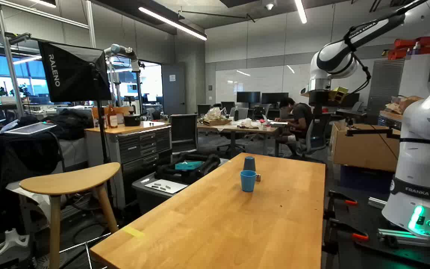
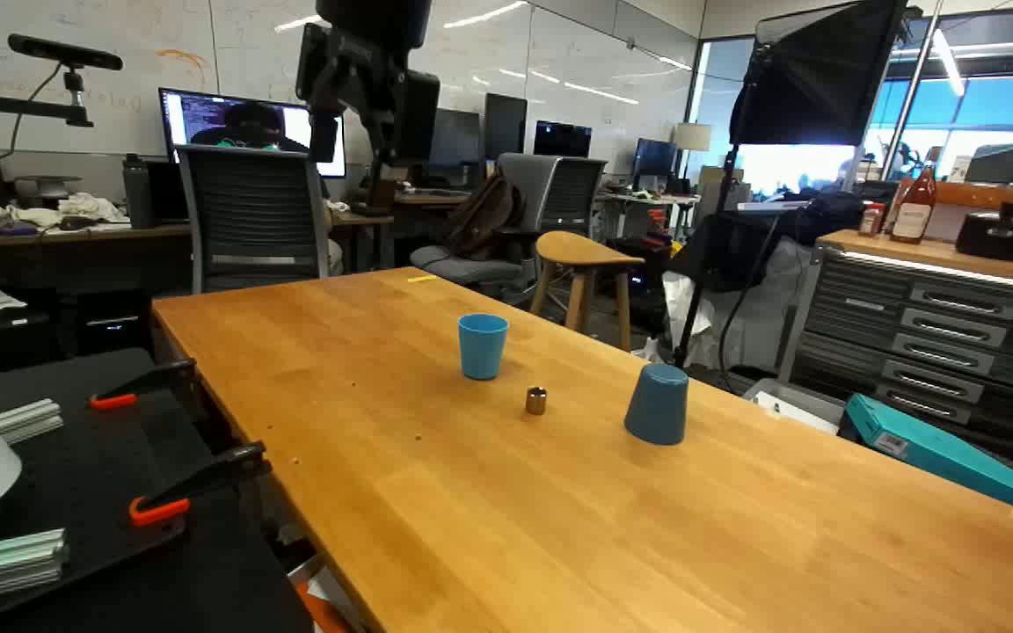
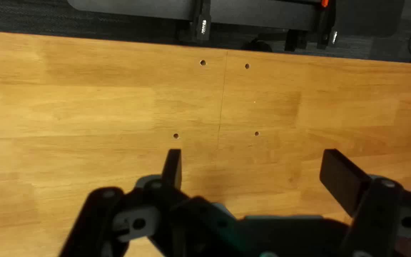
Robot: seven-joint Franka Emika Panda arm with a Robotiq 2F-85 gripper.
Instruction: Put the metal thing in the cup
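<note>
The small blue cup stands upright on the light-wood tabletop in both exterior views [image 1: 248, 183] [image 2: 483, 348]. The metal thing is a small, short copper-grey cylinder, standing on the table near the cup in both exterior views [image 1: 258, 178] [image 2: 536, 401]. It is apart from the cup; neither shows in the wrist view. My gripper [image 3: 252, 153] is open with nothing between its fingers. It hangs high above the table in an exterior view [image 2: 353, 154], well away from the cup and the metal thing.
A darker blue cup [image 1: 249, 163] stands upside down on the table [image 2: 436, 527]; it also shows in an exterior view [image 2: 657, 406], beyond the metal thing. Black clamps with orange tips [image 2: 163, 510] sit along the table's robot-side edge. A wooden stool [image 1: 73, 179] stands beside the table.
</note>
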